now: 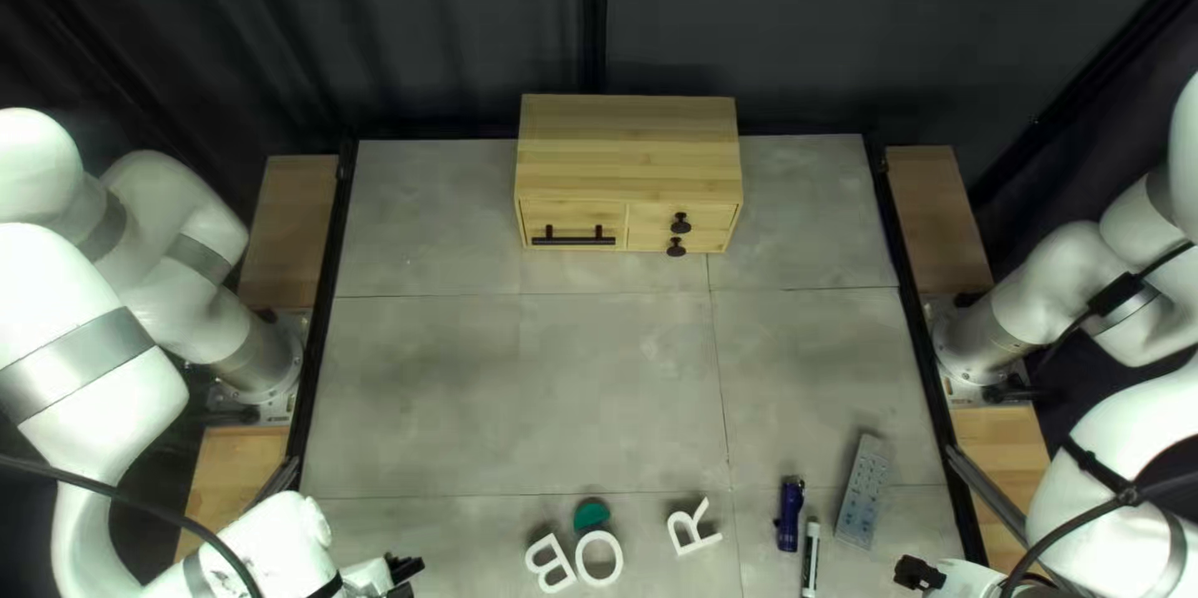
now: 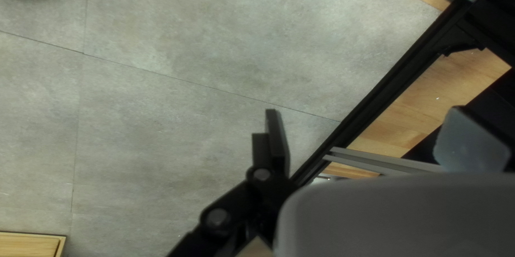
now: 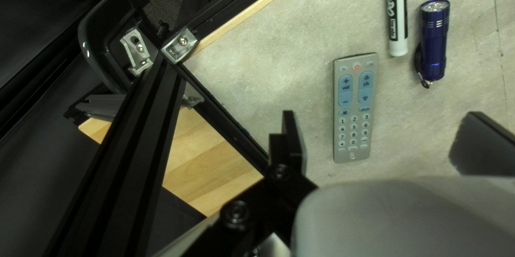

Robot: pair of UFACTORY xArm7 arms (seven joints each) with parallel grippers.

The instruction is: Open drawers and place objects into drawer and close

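Black left gripper [image 1: 409, 576] and black right gripper [image 1: 915, 573] hung wide (perhaps low), well apart inside edges of grey flat table [image 1: 437, 386].

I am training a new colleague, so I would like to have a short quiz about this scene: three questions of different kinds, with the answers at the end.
1. True or false: the right gripper is open, with nothing held between its fingers.

2. Which thing lies closest to the flashlight?
a) the remote control
b) the dry-erase marker
c) the white letter R

3. Fill in the number: the wooden cabinet has one black bar handle and ___ black round knobs.

Key: 1. true; 2. b; 3. two
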